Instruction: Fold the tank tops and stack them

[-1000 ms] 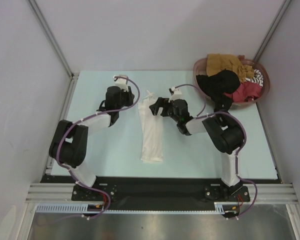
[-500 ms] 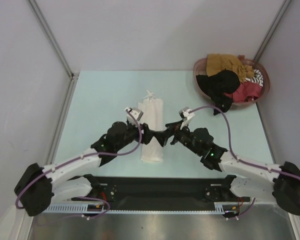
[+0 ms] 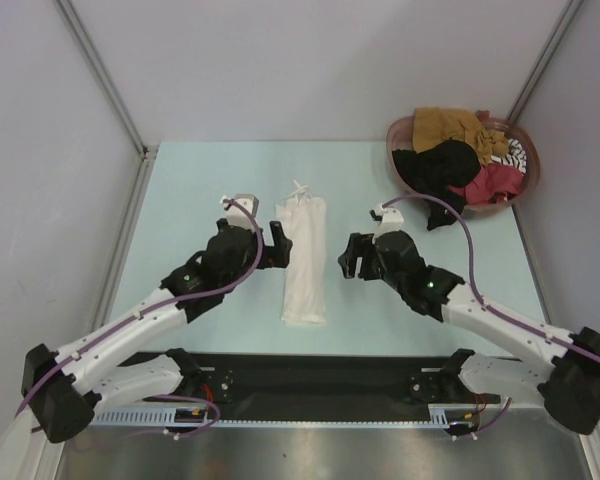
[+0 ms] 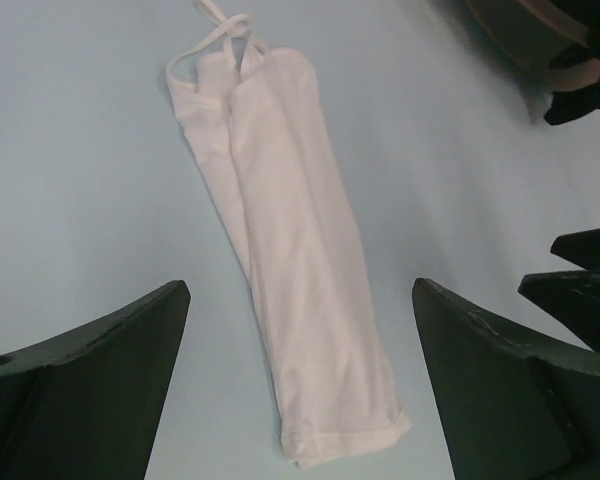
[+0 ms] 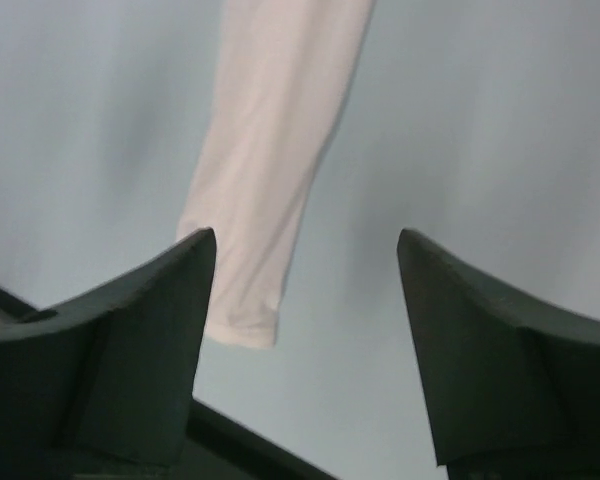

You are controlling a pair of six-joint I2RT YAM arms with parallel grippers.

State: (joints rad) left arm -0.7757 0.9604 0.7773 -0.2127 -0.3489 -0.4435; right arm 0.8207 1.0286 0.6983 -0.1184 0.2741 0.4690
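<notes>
The white top (image 3: pixel 305 262) lies folded lengthwise mid-worktop between the left gripper (image 3: pixel 278 245) and right gripper (image 3: pixel 352 258), jaws spread and empty; the other tops (image 3: pixel 445 165) wait in the far-right basket (image 3: pixel 391 140).

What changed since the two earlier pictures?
The left pincer drew away from the white tank top to its left, the right pincer to its right; both now stand open and empty. The tank top and the basket kept their places.
</notes>
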